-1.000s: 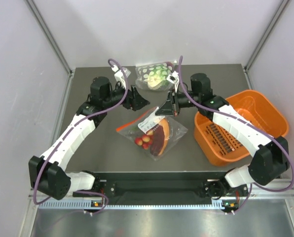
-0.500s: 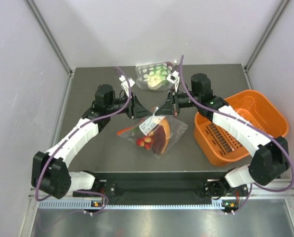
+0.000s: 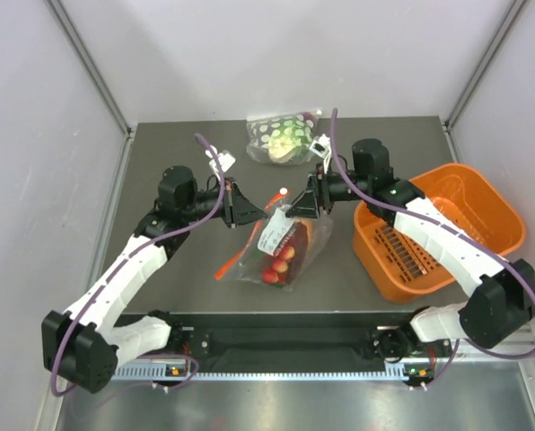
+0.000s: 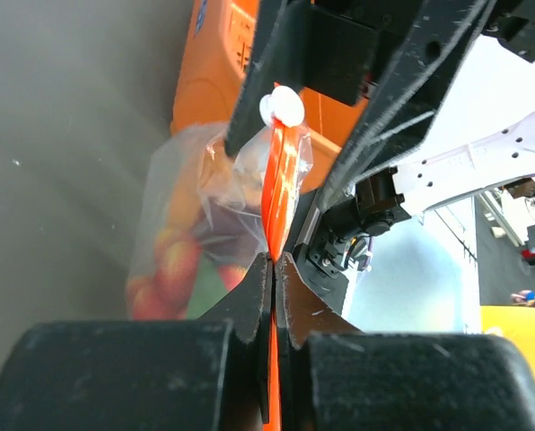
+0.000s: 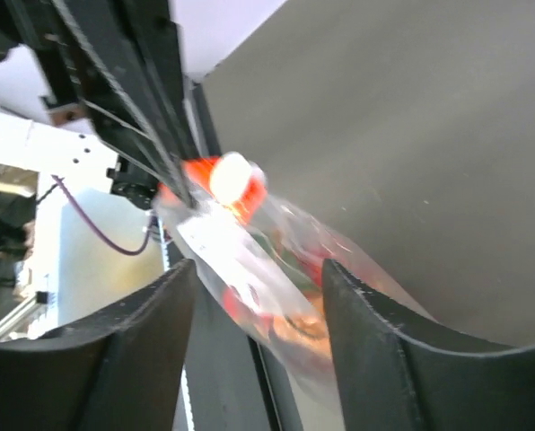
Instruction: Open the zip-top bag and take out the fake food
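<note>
1. Pale walls close in a dark grey table (image 3: 196, 292) on three sides.
2. Near the table's middle, slightly toward the near edge, the zip-top bag (image 3: 276, 247) has its upper end raised between the two grippers. Whether its lower end rests on the surface cannot be told.
3. Its red-orange zip strip (image 4: 276, 189) runs up to a white slider (image 3: 284, 190) at the top.
4. Inside the clear plastic is the fake food (image 3: 275, 268): red berry-like pieces low in the bag, with a dark reddish-brown piece just above them.
5. From the left-edge side, the left gripper (image 4: 272, 260) has its fingers pressed together, pinching the zip strip below the slider.
6. From the right-edge side, the right gripper (image 5: 257, 269) has its fingers (image 5: 142, 350) spread wide. The bag's top and the slider show in the gap, and no pad is seen touching them.
7. An orange basket (image 3: 483, 193) stands along the right edge, just beside the right arm.
8. A spotted bag (image 3: 281, 135) with green-and-white contents lies at the far edge, well apart from the held bag.
</note>
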`<state>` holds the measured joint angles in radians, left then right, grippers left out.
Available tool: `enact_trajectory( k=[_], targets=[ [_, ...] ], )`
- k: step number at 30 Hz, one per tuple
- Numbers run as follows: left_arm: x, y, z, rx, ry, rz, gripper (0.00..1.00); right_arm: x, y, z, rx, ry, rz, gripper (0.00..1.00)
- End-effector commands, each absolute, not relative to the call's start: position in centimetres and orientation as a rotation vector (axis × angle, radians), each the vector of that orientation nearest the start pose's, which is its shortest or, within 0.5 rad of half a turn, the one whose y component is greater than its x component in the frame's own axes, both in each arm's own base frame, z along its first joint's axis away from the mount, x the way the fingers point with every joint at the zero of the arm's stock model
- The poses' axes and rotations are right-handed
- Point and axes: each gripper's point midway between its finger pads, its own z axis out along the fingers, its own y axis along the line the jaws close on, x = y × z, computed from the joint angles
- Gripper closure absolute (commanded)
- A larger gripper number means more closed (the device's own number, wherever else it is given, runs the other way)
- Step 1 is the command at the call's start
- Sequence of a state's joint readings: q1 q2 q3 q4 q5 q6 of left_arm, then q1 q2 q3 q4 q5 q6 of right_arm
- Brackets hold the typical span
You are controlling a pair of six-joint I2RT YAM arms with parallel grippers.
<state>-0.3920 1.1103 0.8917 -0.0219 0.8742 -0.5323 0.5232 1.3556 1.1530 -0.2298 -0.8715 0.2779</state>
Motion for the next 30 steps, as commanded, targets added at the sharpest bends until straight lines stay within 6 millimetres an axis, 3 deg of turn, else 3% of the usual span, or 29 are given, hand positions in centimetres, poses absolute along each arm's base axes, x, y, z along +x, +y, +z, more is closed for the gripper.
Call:
enact_trajectory(
  k=[1,5,12,25,30],
  targets=[
    [22.3,-25.0,30.1,0.581,1.799,-1.37,1.0,24.6,28.2,27.1,-0.824,1.931,1.226,0.4],
    [21.8,-24.9,29.3,0.602,1.826,-1.374,1.0,25.5,27.9,29.0,-0.812,1.877,1.196,0.34],
    [21.7,-24.7,29.0,0.612,1.84,-1.356,1.0,26.3,30.3,32.1,-0.837,1.727,1.349,0.32],
    [22.3,-24.9,29.5,0.563,1.834,-1.371,1.0,24.5,34.0,32.0,-0.911,1.674,1.478,0.34],
    [22.6,-25.0,29.7,0.536,1.821,-1.382,1.0,23.7,34.4,31.5,-0.931,1.673,1.508,0.41]
  ],
)
